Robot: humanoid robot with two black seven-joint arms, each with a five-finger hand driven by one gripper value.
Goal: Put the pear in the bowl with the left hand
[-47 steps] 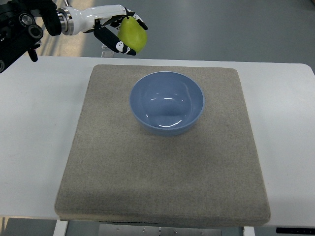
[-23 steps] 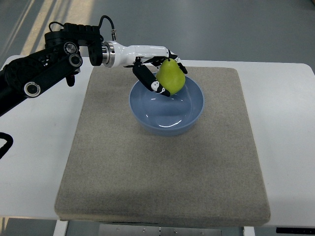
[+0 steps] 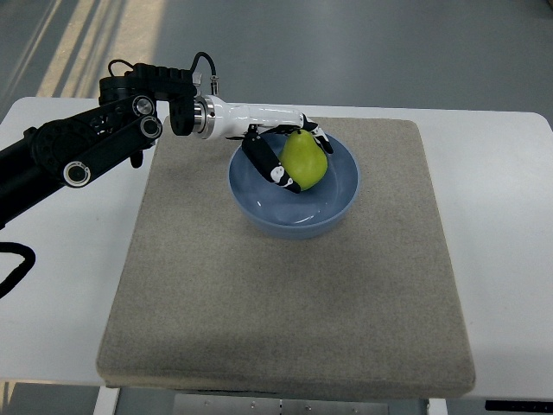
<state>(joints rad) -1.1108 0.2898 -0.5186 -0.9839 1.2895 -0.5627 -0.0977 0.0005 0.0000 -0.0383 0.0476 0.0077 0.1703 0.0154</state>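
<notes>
A yellow-green pear [image 3: 304, 159] is held in my left hand [image 3: 289, 156], whose fingers [image 3: 270, 165] curl around it. The hand holds the pear inside the rim of the blue bowl [image 3: 341, 194], over its back part, low in the bowl. I cannot tell whether the pear touches the bowl's floor. The bowl sits on a grey mat [image 3: 285, 285] at its upper middle. My left arm [image 3: 104, 138] reaches in from the left edge. My right arm is out of view.
The mat lies on a white table [image 3: 501, 225]. The table's far edge runs just behind the bowl, with grey floor beyond it.
My left hand carried the pear from behind the table's far edge forward and right, then lowered it into the bowl. The arm has stretched further into view.
</notes>
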